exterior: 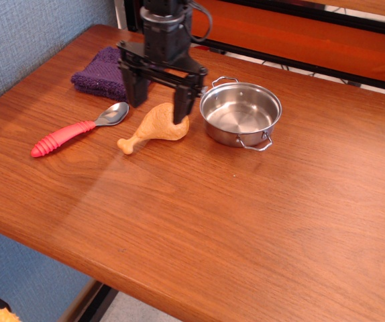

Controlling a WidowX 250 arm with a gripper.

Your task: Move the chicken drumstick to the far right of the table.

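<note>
The tan-orange chicken drumstick [155,127] lies on the reddish-brown wood table [246,208], left of centre, with its pale bone end pointing front-left. My black gripper [157,104] hangs open right over the drumstick's meat end. One finger [137,90] is on its left and the other finger [182,107] is at its right side. The jaws stand wide apart and hold nothing.
A steel pot [240,116] with two handles stands just right of the drumstick. A red-handled spoon [78,130] lies to its left. A folded purple cloth [100,72] lies behind the gripper. A blue wall runs along the left side.
</note>
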